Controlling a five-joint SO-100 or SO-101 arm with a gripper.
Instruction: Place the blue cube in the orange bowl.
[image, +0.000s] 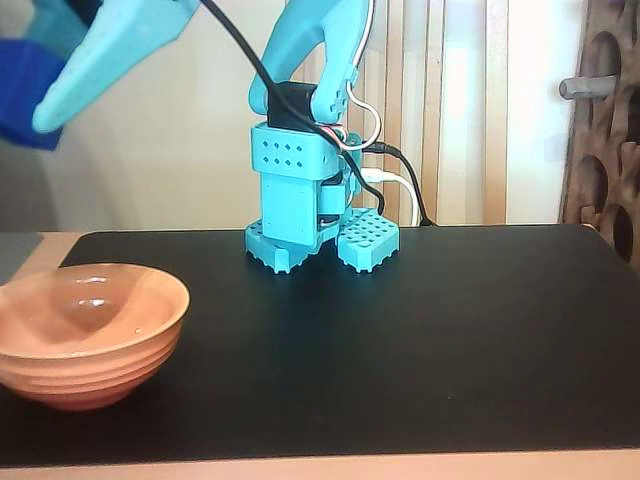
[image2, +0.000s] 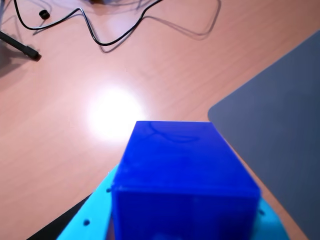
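Wrist view shows the small deep-blue plastic cube (image2: 182, 175) big and close, at about 6 o'clock in the picture. It sits between light turquoise gripper (image2: 175, 220) parts that peek out on both sides of it at the bottom, so the gripper is clamped on the cube and holds it up in the air. Far below the cube is a pale wooden surface (image2: 100, 90) with a bright spot of light on it. Thin black cables (image2: 95, 35) curl across the wood at about 11 o'clock. A dark mat (image2: 280, 120) covers the surface at about 3 o'clock.

Fixed view shows the same cube (image: 22, 95) as a blue patch at about 10 o'clock, high up and cut off by the picture's edge. One turquoise finger (image: 100, 55) of the gripper points down and to the left just beside it. The wide glossy peach-orange round bowl (image: 85, 335) with a ribbed outside stands on the black mat (image: 400, 350) at about 8 o'clock. The cube is well above the bowl and not touching it. The turquoise base of the arm (image: 320, 200) stands at the back of the mat, near 12 o'clock, with black and white wires hanging by it.
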